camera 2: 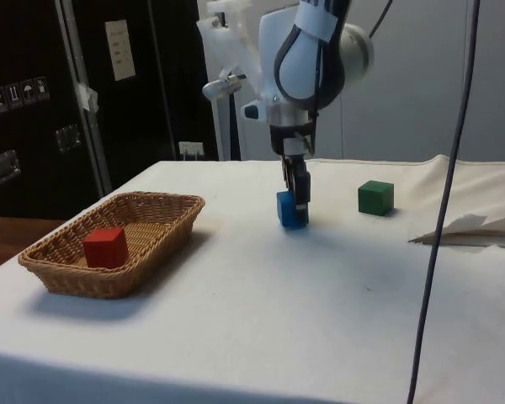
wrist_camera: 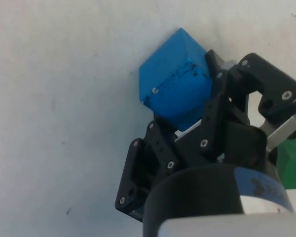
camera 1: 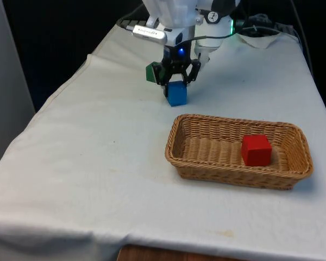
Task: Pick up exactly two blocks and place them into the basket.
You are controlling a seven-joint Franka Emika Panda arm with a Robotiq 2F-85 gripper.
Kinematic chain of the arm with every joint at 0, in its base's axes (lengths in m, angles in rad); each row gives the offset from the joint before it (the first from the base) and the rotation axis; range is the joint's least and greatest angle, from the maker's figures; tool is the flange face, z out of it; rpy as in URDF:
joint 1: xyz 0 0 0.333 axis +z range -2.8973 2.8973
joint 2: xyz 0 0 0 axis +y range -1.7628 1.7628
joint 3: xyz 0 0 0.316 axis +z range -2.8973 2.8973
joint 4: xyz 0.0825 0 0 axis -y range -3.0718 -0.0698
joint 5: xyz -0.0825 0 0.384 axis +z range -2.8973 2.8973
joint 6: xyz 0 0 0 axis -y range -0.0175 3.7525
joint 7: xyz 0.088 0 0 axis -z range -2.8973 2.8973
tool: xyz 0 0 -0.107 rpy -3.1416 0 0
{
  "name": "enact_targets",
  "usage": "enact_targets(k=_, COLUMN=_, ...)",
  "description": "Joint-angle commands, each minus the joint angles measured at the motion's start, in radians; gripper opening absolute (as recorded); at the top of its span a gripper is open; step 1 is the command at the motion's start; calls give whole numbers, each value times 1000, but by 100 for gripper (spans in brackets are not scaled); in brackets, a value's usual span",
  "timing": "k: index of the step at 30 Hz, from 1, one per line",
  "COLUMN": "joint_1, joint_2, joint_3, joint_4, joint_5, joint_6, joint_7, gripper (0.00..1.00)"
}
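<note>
Black two-finger gripper [camera 1: 177, 87] is clamping the small blue cube [camera 1: 177, 93] at upper centre; the off-centre hold is risking slip before the woven wicker basket [camera 1: 295, 142].

No readable text anywhere (cabinet labels illegible).

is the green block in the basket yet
No, the green block sits on the cloth beyond the gripper; the basket holds a red block.

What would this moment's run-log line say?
gripper: shut on blue block, on cloth | red block: in basket | green block: on cloth
</note>
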Motion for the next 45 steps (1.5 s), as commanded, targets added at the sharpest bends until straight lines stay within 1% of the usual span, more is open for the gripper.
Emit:
enact_targets(k=1, joint_1=16, joint_2=-19, joint_3=-21, joint_4=-7, joint_5=-23, joint_6=-8, joint_7=24, gripper=3)
enact_targets(k=3, joint_1=20, joint_2=-43, joint_3=-20, joint_4=-12, joint_5=-27, joint_6=-17, joint_7=40, gripper=3)
enact_targets(k=4, joint_1=20, joint_2=-43, joint_3=-20, joint_4=-12, joint_5=-27, joint_6=-17, joint_7=40, gripper=3)
enact_targets(k=6, joint_1=22, joint_2=-69, joint_3=-18, joint_4=-15, joint_5=-32, joint_6=-28, joint_7=57, gripper=3)
enact_targets(k=7, joint_1=8, joint_2=-74, joint_3=2, joint_4=-16, joint_5=-3, joint_6=-28, joint_7=31, gripper=3)
enact_targets(k=8, joint_1=23, joint_2=-79, joint_3=-17, joint_4=-16, joint_5=-35, joint_6=-32, joint_7=64, gripper=3)
enact_targets(k=10, joint_1=24, joint_2=-97, joint_3=-15, joint_4=-18, joint_5=-40, joint_6=-39, joint_7=78, gripper=3)
enact_targets(k=11, joint_1=25, joint_2=-116, joint_3=-12, joint_4=-19, joint_5=-48, joint_6=-46, joint_7=94, gripper=3)
enact_targets(k=15, joint_1=26, joint_2=-151, joint_3=-6, joint_4=-18, joint_5=-72, joint_6=-63, joint_7=132, gripper=3)
enact_targets(k=16, joint_1=18, joint_2=-155, joint_3=5, joint_4=-23, joint_5=-41, joint_6=-63, joint_7=100, gripper=3)
enact_targets(k=17, joint_1=26, joint_2=-167, joint_3=-3, joint_4=-17, joint_5=-83, joint_6=-70, joint_7=150, gripper=3)
enact_targets(k=18, joint_1=26, joint_2=-176, joint_3=-1, joint_4=-16, joint_5=-89, joint_6=-75, joint_7=161, gripper=3)
enact_targets(k=19, joint_1=26, joint_2=-176, joint_3=-1, joint_4=-16, joint_5=-89, joint_6=-75, joint_7=161, gripper=3)
enact_targets(k=20, joint_1=26, joint_2=-192, joint_3=2, joint_4=-14, joint_5=-100, joint_6=-82, joint_7=180, gripper=3)
enact_targets(k=22, joint_1=26, joint_2=-207, joint_3=7, joint_4=-12, joint_5=-108, joint_6=-89, joint_7=198, gripper=3)
enact_targets(k=23, joint_1=23, joint_2=-211, joint_3=14, joint_4=-19, joint_5=-79, joint_6=-84, joint_7=169, gripper=3)
enact_targets(k=24, joint_1=26, joint_2=-214, joint_3=9, joint_4=-11, joint_5=-112, joint_6=-92, joint_7=206, gripper=3)
enact_targets(k=26, joint_1=26, joint_2=-235, joint_3=15, joint_4=-7, joint_5=-118, joint_6=-105, joint_7=226, gripper=3)
enact_targets(k=27, joint_1=27, joint_2=-241, joint_3=17, joint_4=-6, joint_5=-119, joint_6=-107, joint_7=232, gripper=3)
enact_targets(k=31, joint_1=24, joint_2=-270, joint_3=29, joint_4=0, joint_5=-123, joint_6=-123, joint_7=259, gripper=3)
enact_targets(k=32, joint_1=26, joint_2=-276, joint_3=33, joint_4=-6, joint_5=-87, joint_6=-120, joint_7=228, gripper=3)
enact_targets(k=33, joint_1=24, joint_2=-276, joint_3=32, joint_4=2, joint_5=-123, joint_6=-127, joint_7=264, gripper=3)
enact_targets(k=38, joint_1=25, joint_2=-302, joint_3=48, joint_4=11, joint_5=-123, joint_6=-153, joint_7=293, gripper=3)
enact_targets(k=41, joint_1=25, joint_2=-315, joint_3=63, joint_4=20, joint_5=-119, joint_6=-175, joint_7=313, gripper=3)
enact_targets(k=42, joint_1=27, joint_2=-320, joint_3=64, joint_4=15, joint_5=-96, joint_6=-170, joint_7=292, gripper=3)
enact_targets(k=43, joint_1=25, joint_2=-317, joint_3=66, joint_4=22, joint_5=-118, joint_6=-181, joint_7=317, gripper=3)
enact_targets(k=45, joint_1=26, joint_2=-320, joint_3=73, joint_4=29, joint_5=-116, joint_6=-196, joint_7=328, gripper=3)
